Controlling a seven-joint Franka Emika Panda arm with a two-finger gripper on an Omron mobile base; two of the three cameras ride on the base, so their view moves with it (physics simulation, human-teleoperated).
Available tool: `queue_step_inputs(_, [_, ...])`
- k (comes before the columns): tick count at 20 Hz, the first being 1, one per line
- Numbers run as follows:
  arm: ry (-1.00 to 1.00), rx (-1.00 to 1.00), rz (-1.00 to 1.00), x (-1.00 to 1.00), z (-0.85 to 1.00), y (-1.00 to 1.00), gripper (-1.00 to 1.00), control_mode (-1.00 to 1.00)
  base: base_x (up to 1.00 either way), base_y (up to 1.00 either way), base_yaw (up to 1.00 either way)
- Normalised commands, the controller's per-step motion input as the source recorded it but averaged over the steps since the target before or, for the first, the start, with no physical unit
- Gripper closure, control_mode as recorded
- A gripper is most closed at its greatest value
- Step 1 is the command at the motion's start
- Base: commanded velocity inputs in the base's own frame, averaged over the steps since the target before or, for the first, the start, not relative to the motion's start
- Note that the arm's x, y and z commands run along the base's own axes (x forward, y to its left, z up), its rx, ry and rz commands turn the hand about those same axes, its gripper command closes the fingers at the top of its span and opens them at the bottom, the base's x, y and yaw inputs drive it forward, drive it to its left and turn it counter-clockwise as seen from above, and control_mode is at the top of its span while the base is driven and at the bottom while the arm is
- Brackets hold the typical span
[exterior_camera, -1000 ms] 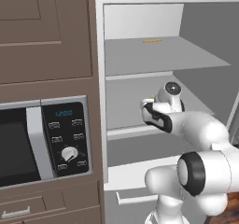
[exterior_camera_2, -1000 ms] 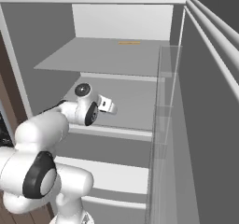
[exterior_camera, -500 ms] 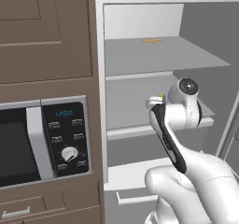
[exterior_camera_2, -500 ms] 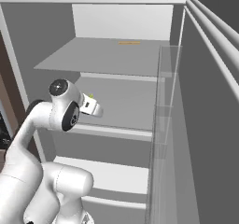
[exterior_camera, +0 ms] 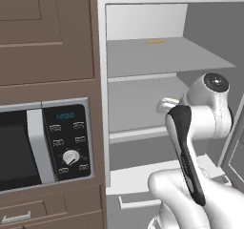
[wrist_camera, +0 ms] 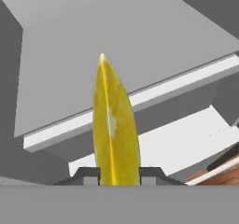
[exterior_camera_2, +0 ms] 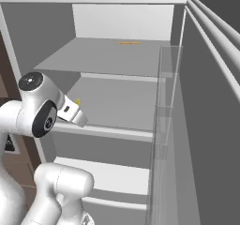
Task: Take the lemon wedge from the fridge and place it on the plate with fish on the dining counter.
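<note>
Surfaces you have before you: the fridge (exterior_camera: 143, 56), smooth matt light grey shelves and walls, plastic in look; its door bins (exterior_camera_2: 164, 121), clear and glassy; the lemon wedge (wrist_camera: 114, 129), bright yellow, glossy, fine pale streaks along the flesh; the gripper (wrist_camera: 119, 175), dark matt finger tips; the microwave (exterior_camera: 43, 147), glossy black front with a brushed silver handle; the cabinets (exterior_camera: 47, 32), matt brown, wood-like

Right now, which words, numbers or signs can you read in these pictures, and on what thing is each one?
"12:00", in blue digits, on the microwave display.
Marks on the microwave buttons: too small to read.
Fridge, lemon wedge, hand: no text.
</note>
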Motion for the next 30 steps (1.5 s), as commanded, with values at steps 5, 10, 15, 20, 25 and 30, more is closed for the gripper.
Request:
queue_step_inputs(5, [-0.04,0.01,-0.08,-1.00,0.79,0.10,1.00,-1.00,0.00,0.00,0.00])
queue_step_inputs(10, [-0.54,-0.17,-0.01,-1.00,0.38,0.07,1.00,-1.00,0.00,0.00,0.00])
queue_step_inputs(15, [-0.21,-0.06,0.00,-0.31,0.06,0.02,1.00,-1.00,0.00,0.00,0.00])
queue_step_inputs(20, [0.00,0.00,0.11,-0.48,0.00,0.00,1.00,1.00,-0.20,0.00,0.10])
queue_step_inputs(25, [0.00,0.00,0.00,0.00,0.00,0.00,1.00,1.00,-0.87,0.00,0.70])
queue_step_inputs(30, [0.00,0.00,0.00,0.00,0.00,0.00,1.00,1.00,-0.24,0.00,0.92])
